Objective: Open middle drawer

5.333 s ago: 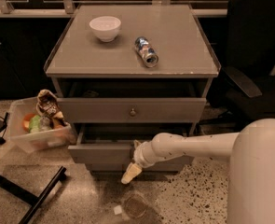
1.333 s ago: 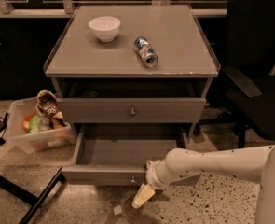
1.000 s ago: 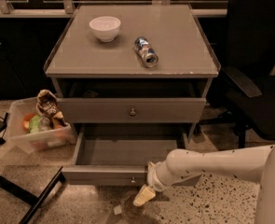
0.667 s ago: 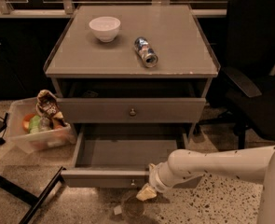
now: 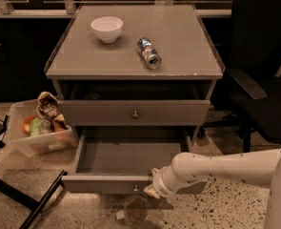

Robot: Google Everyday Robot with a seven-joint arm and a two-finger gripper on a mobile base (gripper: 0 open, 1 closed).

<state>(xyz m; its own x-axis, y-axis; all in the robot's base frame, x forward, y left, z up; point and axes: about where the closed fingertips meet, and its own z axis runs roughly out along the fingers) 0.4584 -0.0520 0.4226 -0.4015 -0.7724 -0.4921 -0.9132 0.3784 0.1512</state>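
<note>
The middle drawer (image 5: 125,157), a wide, shallow grey drawer with a small round metal knob (image 5: 136,188) on its flat front, stands pulled well out towards the near side below the shorter grey drawer front (image 5: 97,113), its plain grey inside showing. The robot's pale gripper (image 5: 152,190) sits at the near face of that front, just right of the knob; whether it grips anything cannot be told. On the grey cabinet top (image 5: 187,37) a white bowl (image 5: 106,28) stands left of a toppled metal can (image 5: 149,53).
</note>
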